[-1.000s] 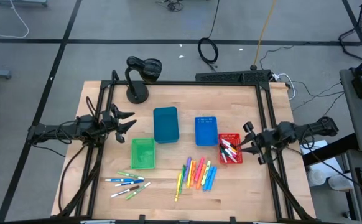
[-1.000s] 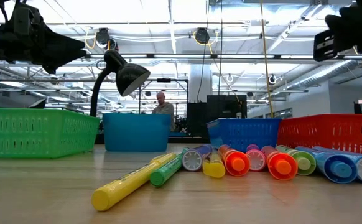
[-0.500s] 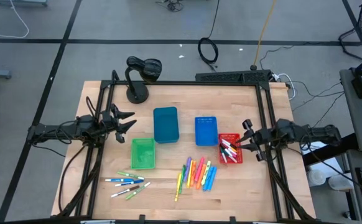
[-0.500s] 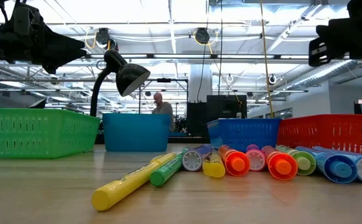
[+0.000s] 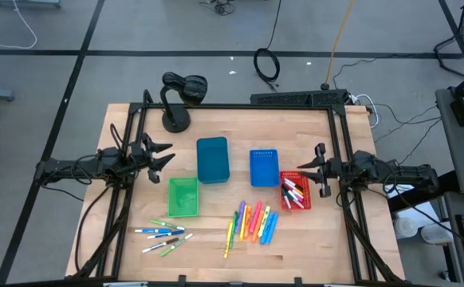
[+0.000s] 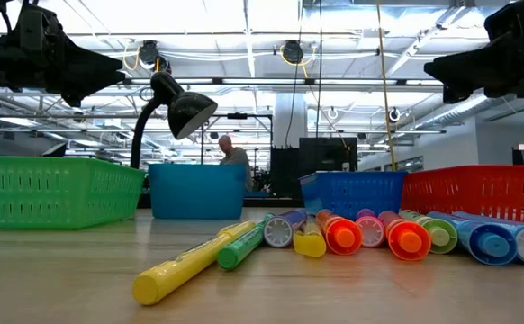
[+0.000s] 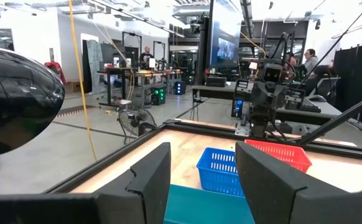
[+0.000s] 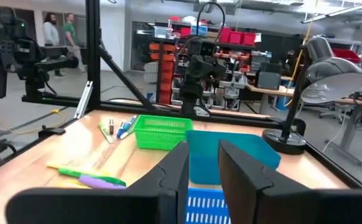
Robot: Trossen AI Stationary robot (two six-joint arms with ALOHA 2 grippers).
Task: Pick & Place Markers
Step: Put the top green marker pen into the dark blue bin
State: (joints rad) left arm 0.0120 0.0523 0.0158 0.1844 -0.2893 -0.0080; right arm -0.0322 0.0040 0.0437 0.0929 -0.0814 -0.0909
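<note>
From above, the left arm reaches in level from the table's (image 5: 128, 239) left edge, its left gripper (image 5: 162, 154) hovering just left of the teal bin (image 5: 212, 159) with jaws spread and empty. The right arm comes in level from the right edge; the right gripper (image 5: 305, 173) hangs above the red bin (image 5: 300, 201), jaws parted by a narrow gap and holding nothing. Some markers lie in that red bin; white-bodied markers (image 5: 162, 236) are scattered below the green bin (image 5: 182, 196), and neon markers (image 5: 253, 223) lie in a row below the blue bin (image 5: 264, 167).

At table height, both arms hang high above the surface near the picture's top corners. The neon markers (image 6: 370, 234) lie side by side in front of the bins, a yellow one (image 6: 190, 265) nearest.

From the left wrist, the left gripper's fingers (image 7: 150, 177) stand apart over the teal bin, with the blue and red bins beyond.

From the right wrist, the right gripper's fingers (image 8: 171, 171) stand close together, with a slim gap, above the blue bin.
</note>
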